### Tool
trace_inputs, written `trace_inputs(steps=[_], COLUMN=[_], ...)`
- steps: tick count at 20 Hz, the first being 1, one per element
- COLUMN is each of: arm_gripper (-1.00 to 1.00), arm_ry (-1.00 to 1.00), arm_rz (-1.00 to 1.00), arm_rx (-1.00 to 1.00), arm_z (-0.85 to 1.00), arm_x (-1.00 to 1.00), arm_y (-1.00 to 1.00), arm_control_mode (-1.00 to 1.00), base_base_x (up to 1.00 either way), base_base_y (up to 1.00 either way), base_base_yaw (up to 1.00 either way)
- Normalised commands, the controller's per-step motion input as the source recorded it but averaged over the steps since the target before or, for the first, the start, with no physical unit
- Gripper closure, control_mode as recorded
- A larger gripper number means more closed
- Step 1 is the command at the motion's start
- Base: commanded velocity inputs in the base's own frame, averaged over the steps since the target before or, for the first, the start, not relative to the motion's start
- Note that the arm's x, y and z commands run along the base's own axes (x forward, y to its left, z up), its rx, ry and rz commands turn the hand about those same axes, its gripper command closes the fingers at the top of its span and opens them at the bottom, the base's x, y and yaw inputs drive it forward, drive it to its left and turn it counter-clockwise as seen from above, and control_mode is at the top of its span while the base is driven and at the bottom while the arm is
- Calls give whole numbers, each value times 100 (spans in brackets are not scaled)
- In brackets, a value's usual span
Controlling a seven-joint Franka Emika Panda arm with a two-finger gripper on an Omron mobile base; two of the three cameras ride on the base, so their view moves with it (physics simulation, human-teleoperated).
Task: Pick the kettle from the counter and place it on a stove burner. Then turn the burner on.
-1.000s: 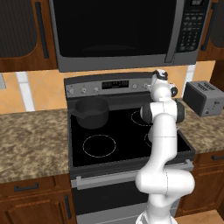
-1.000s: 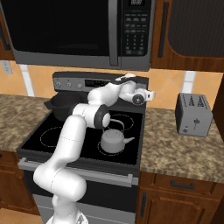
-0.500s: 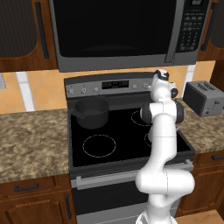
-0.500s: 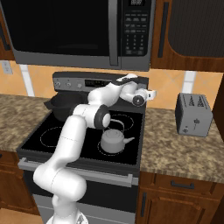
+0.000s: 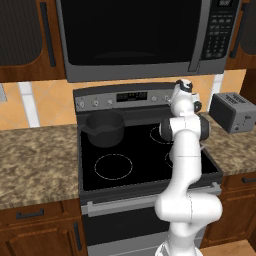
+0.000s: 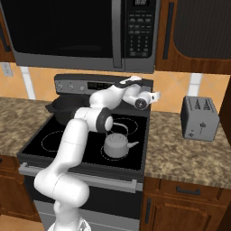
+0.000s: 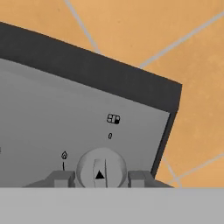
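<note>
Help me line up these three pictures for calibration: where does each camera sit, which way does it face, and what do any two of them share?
Left base view: behind the arm to its left, looking forward and down at the cooktop; the white arm rises at lower right.
Right base view: behind to its right, same stove; the arm rises at lower left, the kettle on a burner.
Hand view: on the hand, facing the control panel; the gripper straddles a knob.
Shared: both base views show the saucepan and toaster.

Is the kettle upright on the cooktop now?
Yes: the kettle stands upright, lid on top, spout sideways, on the black cooktop, free of the gripper.
</note>
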Motion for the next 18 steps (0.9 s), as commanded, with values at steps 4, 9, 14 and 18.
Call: trace_inputs(steps=[4,9,14,18], arm_gripper=[100,100,100,100], arm_ry=[0,0,-3,-2], arm_rz=[-1,0,0,0], arm_rx=[-13,-12,-16,-17], arm_z=[0,0,-2,-5], arm_x=[0,0,0,0], arm_y=[0,0,0,0], arm_control_mode=[-100,-100,-100,-100], base_base_x=[0,0,0,0], base_base_y=[0,0,0,0], base_base_yaw=[0,0,0,0])
